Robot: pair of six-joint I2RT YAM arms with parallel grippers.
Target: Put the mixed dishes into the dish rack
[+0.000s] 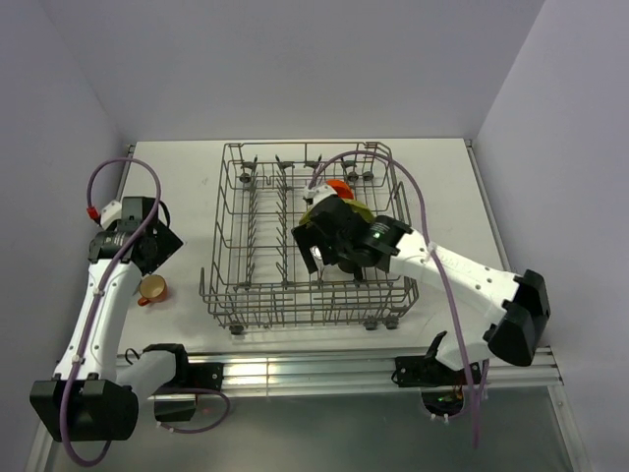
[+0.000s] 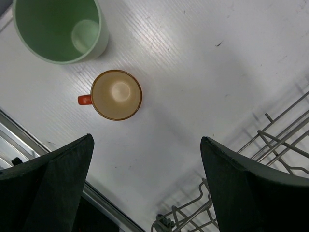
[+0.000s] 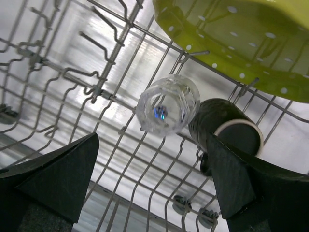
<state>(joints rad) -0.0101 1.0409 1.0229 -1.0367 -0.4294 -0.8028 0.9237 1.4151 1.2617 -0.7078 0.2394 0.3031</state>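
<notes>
The dish rack (image 1: 246,236), a grey wire basket, stands mid-table. Inside it are an orange bowl (image 1: 339,187) and a yellow-green plate (image 1: 362,209). My right gripper (image 1: 319,258) hovers open over the rack's right half. Below it in the right wrist view, a clear glass (image 3: 167,104) and a dark brown mug (image 3: 227,128) rest on the rack wires (image 3: 72,77), under the dotted plate (image 3: 241,38); nothing is between the fingers (image 3: 58,174). My left gripper (image 2: 147,159) hangs open above the table, left of the rack. A small orange cup (image 2: 116,94) and a pale green cup (image 2: 58,29) stand beyond its fingertips.
The rack's near left corner with a wheel (image 2: 166,222) shows beside the left gripper. A metal rail (image 1: 295,372) runs along the table's near edge. Grey walls close in the table at the back and sides. The orange cup (image 1: 152,288) stands beside the left arm.
</notes>
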